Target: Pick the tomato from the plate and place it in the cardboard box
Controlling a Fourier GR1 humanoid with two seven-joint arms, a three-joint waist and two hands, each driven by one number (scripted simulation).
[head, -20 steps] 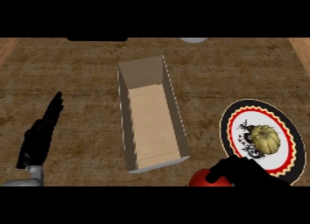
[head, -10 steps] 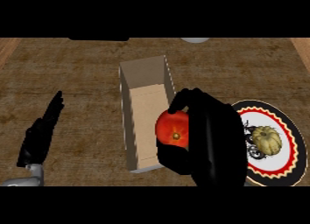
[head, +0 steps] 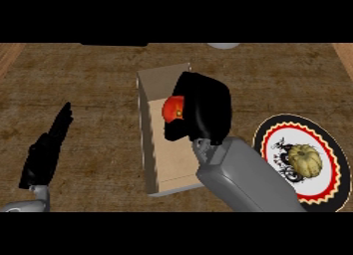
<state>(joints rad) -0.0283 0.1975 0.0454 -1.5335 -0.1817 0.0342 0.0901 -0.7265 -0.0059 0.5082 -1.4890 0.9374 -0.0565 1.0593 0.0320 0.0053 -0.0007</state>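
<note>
1. You had the right hand (head: 203, 107) over the far half of the cardboard box (head: 151, 149), with its grey forearm (head: 246, 179) running in from the near right edge.
2. That hand was curled round the tomato (head: 173, 108), fingers wrapped over the top and the thumb side below; only the left face of the red fruit showed past the black fingers.
3. The tomato sat above the open top of the box, inside the line of its walls; you could not tell from this view whether it touched the box floor.
4. The box lay lengthwise, near to far, in the middle of the wooden counter (head: 84, 84), and its tan floor showed bare in the near half.
5. The plate (head: 267, 134) lay to the right of the box, near it but apart, with a red and yellow toothed rim around a black and white pattern.
6. A yellow-green pumpkin-like object (head: 306, 158) rested on the plate's centre.
7. Your left hand (head: 47, 147) rested at the near left, well apart from the box, fingers straight and pointing far, holding nothing.
</note>
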